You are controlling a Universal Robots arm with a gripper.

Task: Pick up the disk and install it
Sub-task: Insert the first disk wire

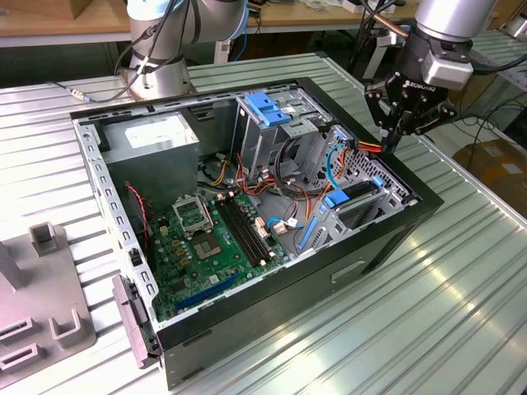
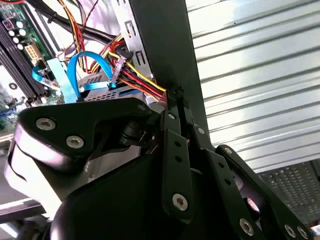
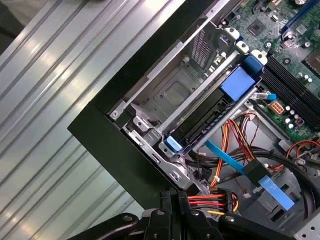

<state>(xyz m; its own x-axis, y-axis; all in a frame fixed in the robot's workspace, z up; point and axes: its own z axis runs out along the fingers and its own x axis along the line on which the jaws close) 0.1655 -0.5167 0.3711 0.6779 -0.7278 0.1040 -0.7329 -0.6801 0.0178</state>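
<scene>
Sitting upright in its metal bay at the case corner, the disk [image 3: 210,117] looks rigid, dense and shock-sensitive, best taken by its blue end tabs, while the gripper [image 1: 394,136] hovers nearby, fingers closed on a power cable's connector.

In the exterior view the frame's top edge is cutting off the arm [image 1: 449,16] above the end effector [image 1: 394,132], whose fingertips are blending into dark cables. In the first wrist view the drive cage [image 3: 165,95] is hiding most of the disk [image 3: 210,112], leaving its edge and blue tabs showing.
</scene>
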